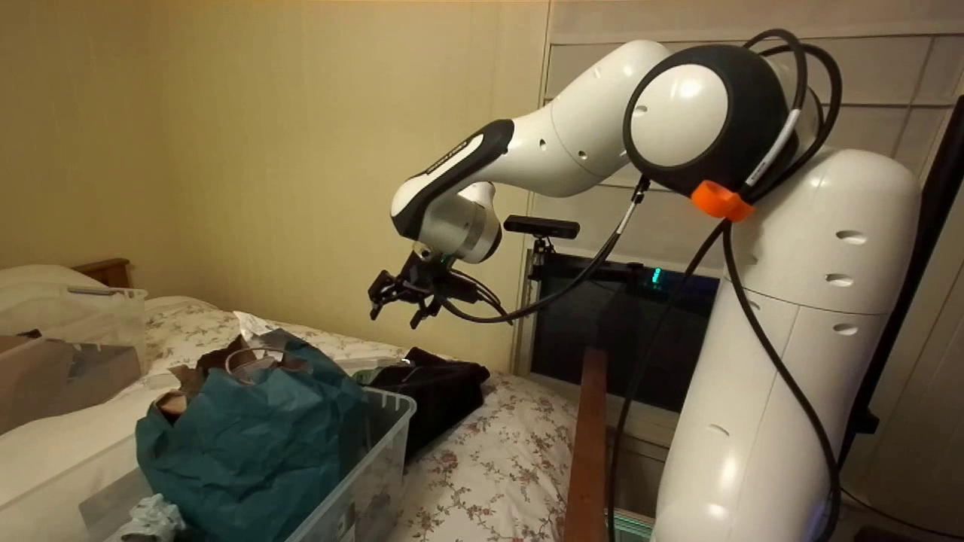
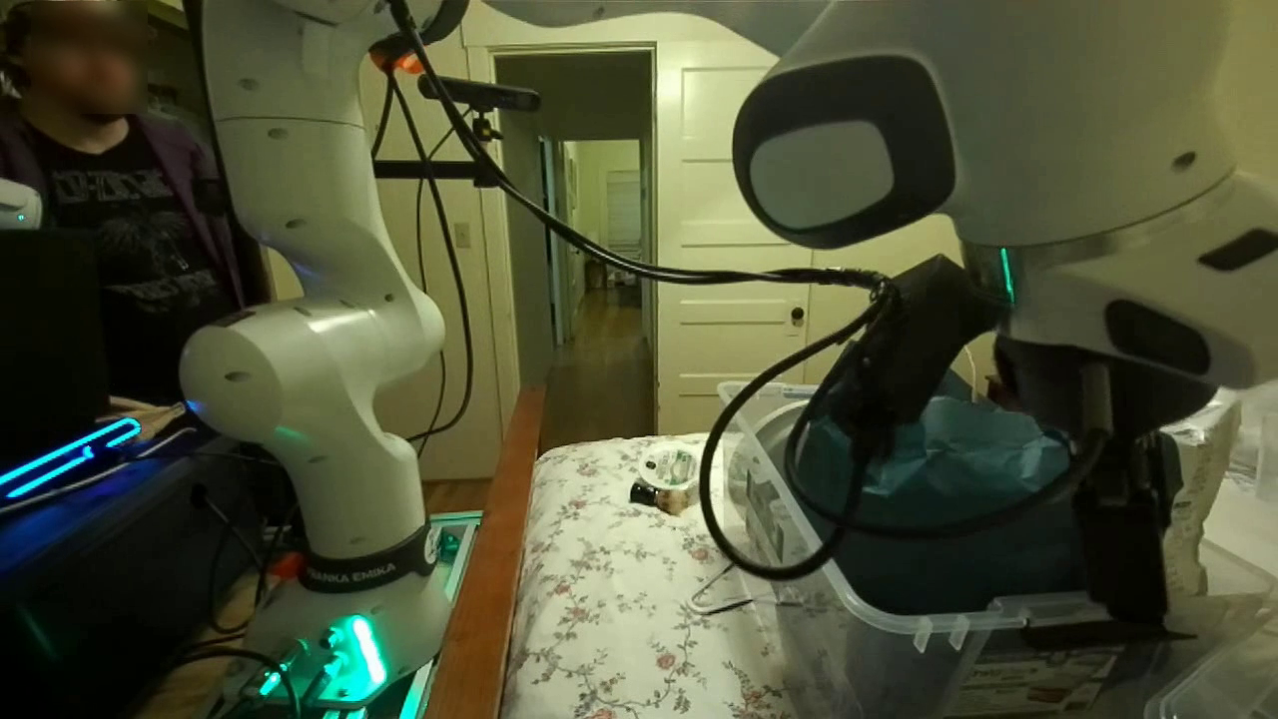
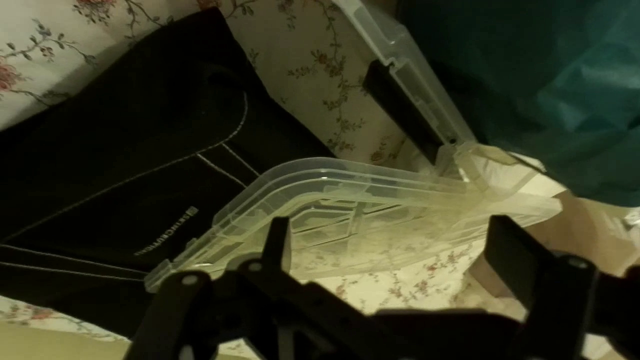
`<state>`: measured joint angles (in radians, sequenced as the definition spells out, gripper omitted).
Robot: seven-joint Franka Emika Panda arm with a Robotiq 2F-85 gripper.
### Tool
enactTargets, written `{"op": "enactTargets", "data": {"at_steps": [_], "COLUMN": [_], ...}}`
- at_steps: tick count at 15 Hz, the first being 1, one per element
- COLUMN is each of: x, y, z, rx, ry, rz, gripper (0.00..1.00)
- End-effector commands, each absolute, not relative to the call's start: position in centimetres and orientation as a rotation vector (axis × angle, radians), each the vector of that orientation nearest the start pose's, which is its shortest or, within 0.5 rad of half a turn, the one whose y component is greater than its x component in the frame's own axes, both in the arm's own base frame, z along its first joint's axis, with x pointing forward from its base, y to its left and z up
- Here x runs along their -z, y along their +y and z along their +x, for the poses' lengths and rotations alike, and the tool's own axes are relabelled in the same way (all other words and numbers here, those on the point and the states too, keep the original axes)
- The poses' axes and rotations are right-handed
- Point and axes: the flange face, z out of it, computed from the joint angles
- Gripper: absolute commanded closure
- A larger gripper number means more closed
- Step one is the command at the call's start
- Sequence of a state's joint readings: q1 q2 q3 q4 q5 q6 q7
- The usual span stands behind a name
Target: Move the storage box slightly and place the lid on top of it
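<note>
The worktop (image 1: 482,459) is flowered bedding, soft enough, I'd guess, to let weight sink and drag. On it sits the box (image 2: 869,654), clear, stiff-looking plastic and probably the heavy piece, so I'd tug it along by its thick rim near 1 corner rather than lift. The lid (image 3: 345,235) is just beside the box, clear and ribbed; whether the 2 touch, I can't tell. It looks light but slick and springy: I'd pinch its raised edge around the middle, as a corner hold might let it twist. Inside the box, the teal bag (image 1: 256,444) stands above the rim; crinkled and soft by the look of it, it may squash, yet it could keep the lid from seating. The end effector (image 1: 395,316) hangs higher than the box, fingers spread apart, gripping nothing.
</note>
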<state>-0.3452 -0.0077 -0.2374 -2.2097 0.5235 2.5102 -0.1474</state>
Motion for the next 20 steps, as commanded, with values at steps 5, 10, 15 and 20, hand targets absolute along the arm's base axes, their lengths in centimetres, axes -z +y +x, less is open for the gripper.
{"op": "enactTargets", "data": {"at_steps": [5, 10, 15, 20], "x": [-36.4, -35.8, -35.0, -33.5], "y": [-32.5, -31.3, -30.8, -34.1], "z": [44.4, 46.8, 50.3, 50.7], "rx": [0.455, 0.283, 0.044, -0.044], "ry": [1.397, 1.545, 1.686, 1.870], "rz": [-2.531, -2.411, -2.178, -1.901], "gripper": [0.00, 0.00, 0.00, 0.00]}}
